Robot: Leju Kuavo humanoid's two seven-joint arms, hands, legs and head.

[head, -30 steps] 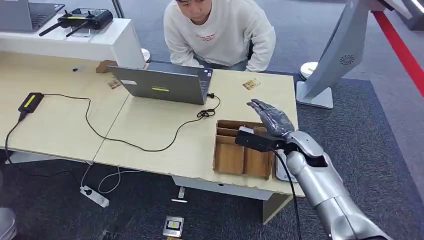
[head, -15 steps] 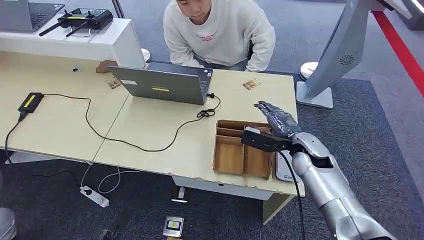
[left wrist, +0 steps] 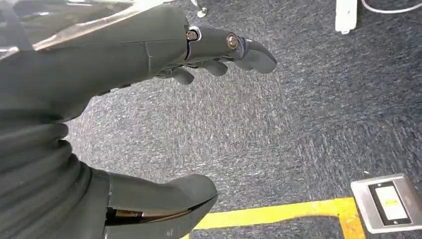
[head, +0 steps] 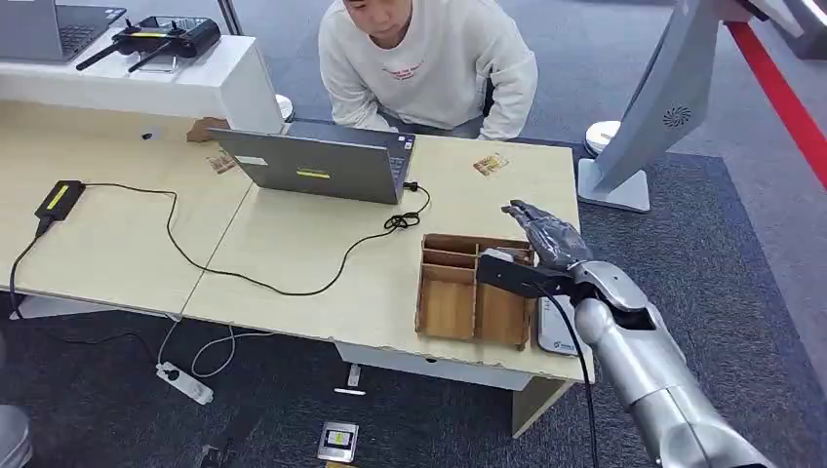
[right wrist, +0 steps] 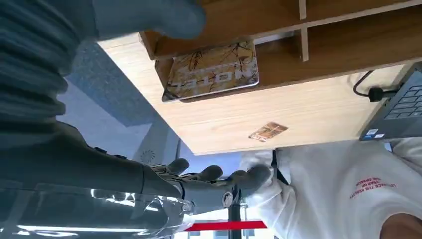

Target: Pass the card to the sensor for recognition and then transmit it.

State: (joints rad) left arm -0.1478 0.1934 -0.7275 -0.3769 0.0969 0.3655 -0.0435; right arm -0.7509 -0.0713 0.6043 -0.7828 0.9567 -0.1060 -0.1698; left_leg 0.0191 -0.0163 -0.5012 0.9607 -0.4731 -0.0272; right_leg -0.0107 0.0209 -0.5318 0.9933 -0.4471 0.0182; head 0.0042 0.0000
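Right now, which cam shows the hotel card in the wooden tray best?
Right wrist view: the hotel card lies in a corner compartment of the wooden tray, print readable. In the head view the right robot hand covers that corner. The left wrist view faces carpet.

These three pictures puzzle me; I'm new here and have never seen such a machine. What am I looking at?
It is a humanoid robot with silver arms. The wide picture is from its head; the other two come from cameras at its wrists. Its right hand hovers open over a wooden tray on the desk; a patterned card lies in the tray. A laptop with a cable, and a second card, are also on the desk, where a person sits. The left hand hangs over the carpet, holding nothing.
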